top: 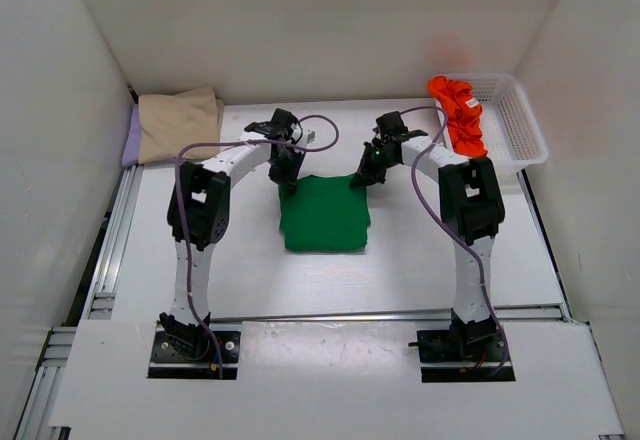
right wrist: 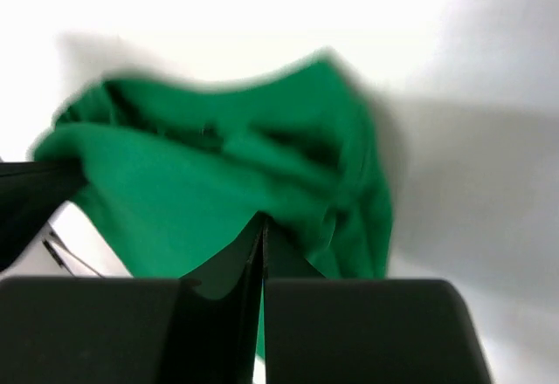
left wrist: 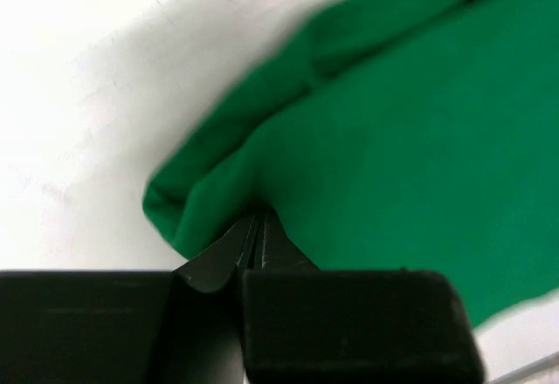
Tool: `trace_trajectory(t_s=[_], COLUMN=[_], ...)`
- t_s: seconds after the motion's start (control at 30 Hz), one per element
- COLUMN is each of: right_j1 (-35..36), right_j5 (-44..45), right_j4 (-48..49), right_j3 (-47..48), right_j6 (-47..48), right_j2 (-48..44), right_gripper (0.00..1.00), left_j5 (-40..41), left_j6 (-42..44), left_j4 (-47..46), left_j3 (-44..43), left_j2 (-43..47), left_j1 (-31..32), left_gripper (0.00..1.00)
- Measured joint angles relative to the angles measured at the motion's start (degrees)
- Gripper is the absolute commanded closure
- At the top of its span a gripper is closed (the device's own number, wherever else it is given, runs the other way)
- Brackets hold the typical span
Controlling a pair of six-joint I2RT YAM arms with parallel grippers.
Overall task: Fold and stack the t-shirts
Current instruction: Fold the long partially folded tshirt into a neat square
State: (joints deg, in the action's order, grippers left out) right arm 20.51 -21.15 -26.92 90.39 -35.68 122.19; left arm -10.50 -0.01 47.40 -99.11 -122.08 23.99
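Observation:
A bright green t-shirt (top: 323, 215) lies folded into a rough square at the middle of the table. My left gripper (top: 288, 186) is at its far left corner and my right gripper (top: 360, 180) at its far right corner. In the left wrist view the gripper (left wrist: 258, 216) is shut, with a fold of the green t-shirt (left wrist: 393, 140) pinched at its tips. The right gripper (right wrist: 263, 220) is likewise shut on the bunched green t-shirt (right wrist: 201, 183). A beige t-shirt (top: 178, 123) lies folded on a lilac t-shirt (top: 131, 138) at the back left. An orange-red t-shirt (top: 458, 112) hangs crumpled over the basket's edge.
A white mesh basket (top: 520, 120) stands at the back right, beside the right arm's elbow. White walls close the table in on the left, back and right. Metal rails run along the left edge and across the near side.

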Motion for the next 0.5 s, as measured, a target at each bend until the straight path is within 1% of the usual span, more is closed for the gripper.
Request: trace_trajectory(t_s=[0.13, 0.2, 0.23, 0.33, 0.37, 0.4, 0.43, 0.47, 0.5], right_j1=[-1.3, -2.1, -2.4, -3.1, -3.3, -3.4, -3.4, -3.5, -3.6], right_j5=[0.8, 1.4, 1.5, 1.6, 1.6, 1.5, 1.5, 1.5, 1.6], right_j4=[0.3, 0.5, 0.6, 0.7, 0.7, 0.6, 0.5, 0.5, 0.5], right_j3=[3.8, 4.7, 5.0, 5.2, 5.2, 5.2, 5.2, 5.2, 5.2], right_j6=[-1.7, -2.5, -2.8, -3.2, -3.2, -3.2, -3.1, -3.1, -2.9], right_j2=[3.3, 3.8, 4.0, 4.6, 4.7, 4.8, 4.8, 4.8, 4.8], right_gripper=[1.00, 1.00, 1.00, 1.00, 1.00, 1.00, 1.00, 1.00, 1.00], left_j5=[-0.3, -0.7, -0.5, -0.2, 0.0, 0.0, 0.2, 0.3, 0.4], left_j6=[-0.3, -0.4, -0.4, -0.2, -0.3, -0.3, -0.3, -0.3, -0.2], left_j4=[1.0, 2.0, 1.7, 1.7, 1.8, 1.9, 2.1, 2.1, 2.2], left_j3=[-4.7, -7.3, -8.3, -10.1, -10.5, -10.7, -11.0, -11.1, -11.0], left_j2=[-6.8, -7.9, -8.2, -8.6, -8.6, -8.6, -8.6, -8.4, -8.1], left_j1=[-1.3, -1.9, -2.3, -3.5, -3.8, -4.0, -4.1, -4.3, -4.7], left_gripper=[0.79, 0.78, 0.74, 0.56, 0.42, 0.38, 0.38, 0.34, 0.23])
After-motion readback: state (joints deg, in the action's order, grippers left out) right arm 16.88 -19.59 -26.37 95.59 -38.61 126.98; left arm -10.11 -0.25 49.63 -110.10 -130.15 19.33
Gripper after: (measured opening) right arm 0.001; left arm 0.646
